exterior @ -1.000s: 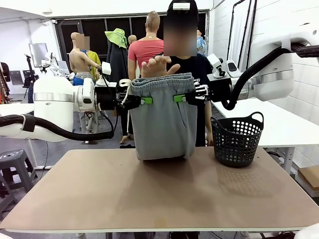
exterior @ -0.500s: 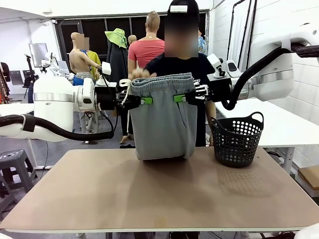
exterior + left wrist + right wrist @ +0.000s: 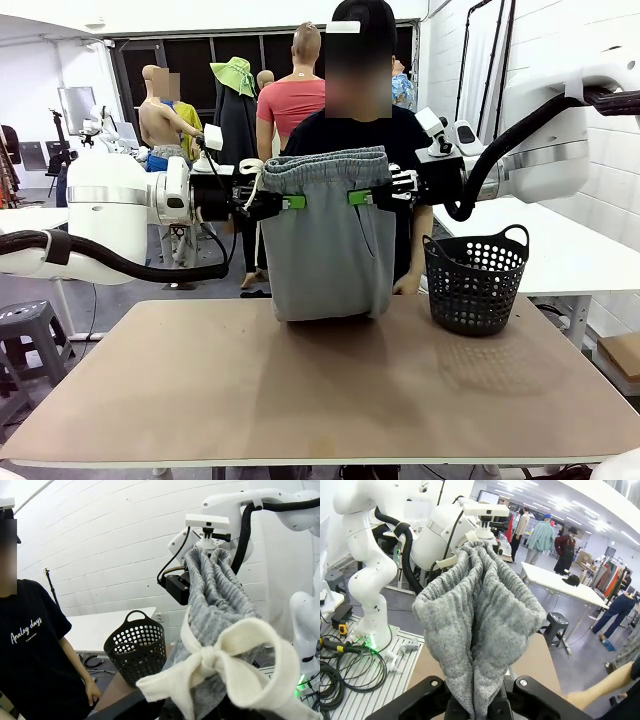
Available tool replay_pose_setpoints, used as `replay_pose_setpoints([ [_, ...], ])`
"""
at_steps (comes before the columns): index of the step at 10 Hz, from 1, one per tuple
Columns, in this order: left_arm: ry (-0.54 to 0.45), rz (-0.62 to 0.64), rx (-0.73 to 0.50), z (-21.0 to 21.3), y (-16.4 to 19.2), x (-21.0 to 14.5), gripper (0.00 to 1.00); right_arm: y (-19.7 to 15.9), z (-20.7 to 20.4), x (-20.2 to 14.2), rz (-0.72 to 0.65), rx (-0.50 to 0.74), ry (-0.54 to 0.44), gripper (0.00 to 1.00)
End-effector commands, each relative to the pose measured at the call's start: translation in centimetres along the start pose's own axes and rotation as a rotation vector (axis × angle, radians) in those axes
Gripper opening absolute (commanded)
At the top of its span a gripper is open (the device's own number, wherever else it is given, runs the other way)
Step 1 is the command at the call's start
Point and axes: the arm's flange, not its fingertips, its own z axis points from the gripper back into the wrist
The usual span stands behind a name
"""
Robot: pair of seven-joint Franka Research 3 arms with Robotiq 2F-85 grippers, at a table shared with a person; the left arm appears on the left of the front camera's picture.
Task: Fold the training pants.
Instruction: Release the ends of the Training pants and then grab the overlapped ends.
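**Workshop table scene: 2 robot arms hold grey pants by the waistband**

Clothing racks and white brick walls frame a brown table [image 3: 300, 400] where the training pants [image 3: 328, 240] hang as a light grey panel above the far middle of the surface. Their lower edge meets the tabletop. The left gripper [image 3: 290, 202] is pinched tight on the waistband's left end, green pads pressed into the cloth. The right gripper [image 3: 358, 197] is clamped the same way on the right end. The gathered waistband stretches level between the 2. A white drawstring [image 3: 250, 175] is knotted in a bow at the left end, and the left wrist view shows it close up. The right wrist view shows bunched grey jersey rising from between that gripper's closed fingers. A person [image 3: 370, 130] in a black T-shirt stands directly behind the garment, one hand [image 3: 405, 285] lowered near the table's far edge. A black perforated basket [image 3: 475, 280] sits on the table to the right of the pants, apart from them.
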Motion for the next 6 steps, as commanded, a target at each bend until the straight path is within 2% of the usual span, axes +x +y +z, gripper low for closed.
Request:
replay_pose_setpoints([
  [1, -0.004, 0.007, -0.001, -0.01, 0.00, 0.28, 0.00, 0.01, -0.02, 0.11, -0.010, -0.012, -0.026, 0.00],
  [6, -0.004, 0.007, -0.001, -0.01, 0.00, 0.28, 0.00, 0.01, -0.02, 0.11, -0.010, -0.012, -0.026, 0.00],
])
